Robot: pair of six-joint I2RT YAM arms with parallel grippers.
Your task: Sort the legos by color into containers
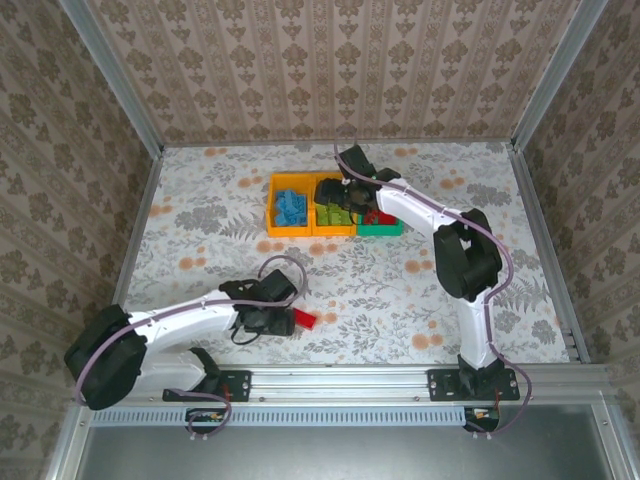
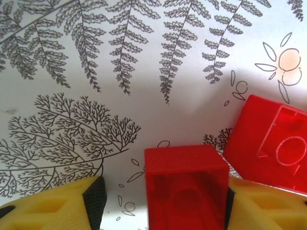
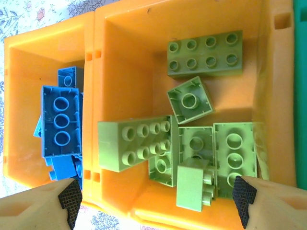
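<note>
A red brick [image 2: 184, 177] lies between the left gripper's [image 2: 163, 203] parted fingers, unpinched; the right gripper [image 3: 157, 203] hangs spread over a bin [image 3: 129, 48].

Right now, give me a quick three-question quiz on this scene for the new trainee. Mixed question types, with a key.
1. True or false: a red brick sits between the jaws of the left pincer.
2. The middle bin holds bricks of which colour? A red, B blue, C lime green.
3. Fill in: the right pincer is ___ (open or shut).
Key: 1 true; 2 C; 3 open.
</note>
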